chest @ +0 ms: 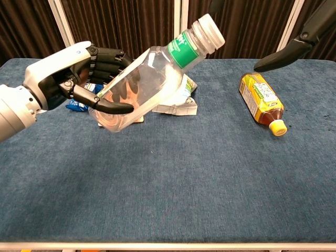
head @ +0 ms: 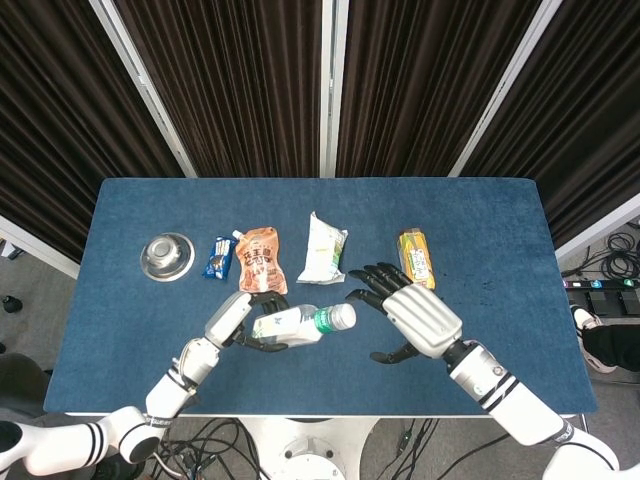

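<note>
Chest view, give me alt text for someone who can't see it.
The robot's left hand holds a clear plastic bottle with a green label tilted above a blue table, white cap pointing up and right. A yellow-capped tea bottle lies on the table at right, below dark fingers of the right hand. Snack packets are partly hidden behind the held bottle.

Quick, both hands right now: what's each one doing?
Left hand: holding the clear plastic bottle, tilted, above the table.
Right hand: open, fingers spread, holding nothing, beside the bottle's cap.
</note>
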